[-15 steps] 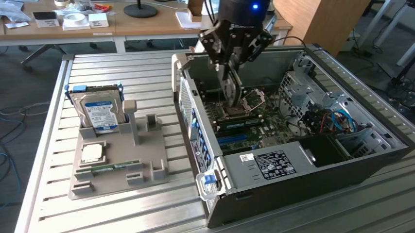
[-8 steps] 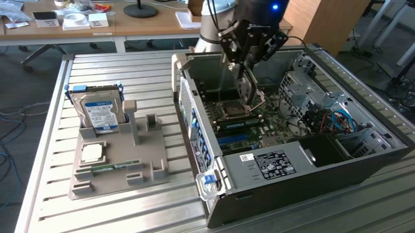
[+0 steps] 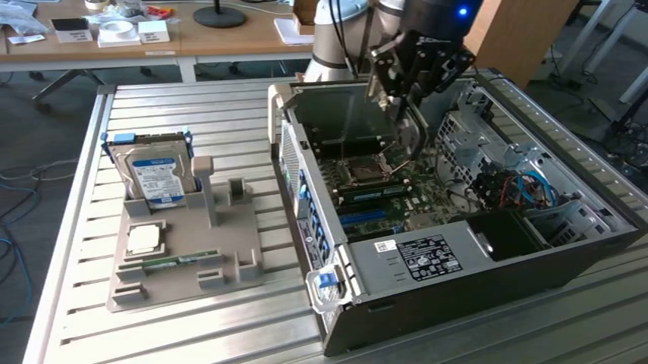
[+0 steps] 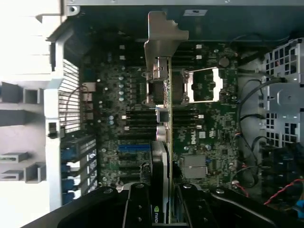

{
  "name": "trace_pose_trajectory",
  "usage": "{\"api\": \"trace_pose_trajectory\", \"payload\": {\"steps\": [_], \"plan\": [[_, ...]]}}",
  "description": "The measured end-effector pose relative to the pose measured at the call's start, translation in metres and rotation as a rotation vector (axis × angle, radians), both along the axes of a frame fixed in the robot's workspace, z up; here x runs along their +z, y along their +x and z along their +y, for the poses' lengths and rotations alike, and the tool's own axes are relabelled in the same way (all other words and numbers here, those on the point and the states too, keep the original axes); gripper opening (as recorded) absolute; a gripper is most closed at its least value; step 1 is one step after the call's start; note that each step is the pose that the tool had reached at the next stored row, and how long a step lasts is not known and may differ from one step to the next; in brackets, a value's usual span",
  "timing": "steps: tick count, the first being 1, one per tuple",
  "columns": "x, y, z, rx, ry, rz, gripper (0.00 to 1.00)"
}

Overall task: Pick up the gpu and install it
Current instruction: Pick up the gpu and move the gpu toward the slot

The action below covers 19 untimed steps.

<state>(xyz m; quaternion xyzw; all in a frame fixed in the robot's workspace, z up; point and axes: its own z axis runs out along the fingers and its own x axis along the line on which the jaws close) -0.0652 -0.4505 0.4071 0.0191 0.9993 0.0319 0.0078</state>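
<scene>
Black two-fingered pincer [image 4: 164,211] was clamped on the thin, dark-faced, tan-edged gpu card [image 4: 160,161], which hung straight below it inside the open grey metal PC case [image 3: 456,250], above the green motherboard [image 4: 114,118]. Pickup done; seating it in a slot looked not yet done.

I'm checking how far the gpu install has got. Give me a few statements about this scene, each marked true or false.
1. The hand grips the gpu over the open case. True.
2. The hard drive lies inside the case. False: it stands in the grey holder on the table, to the exterior view's left of the case.
3. The gpu is seated in its slot. False: it hangs in the hand above the motherboard, over the processor socket.
4. A green memory stick lies in the holder. True.
</scene>
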Motion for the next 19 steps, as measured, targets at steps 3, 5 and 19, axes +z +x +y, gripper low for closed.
{"api": "trace_pose_trajectory", "payload": {"steps": [3, 5, 19], "plan": [[0.0000, 0.014, 0.0000, 0.000, 0.0007, 0.0000, 0.27], [0.0000, 0.023, 0.0000, 0.000, 0.0011, 0.0000, 0.27], [-0.0001, 0.086, 0.0000, 0.000, 0.0024, 0.0000, 0.27]]}}
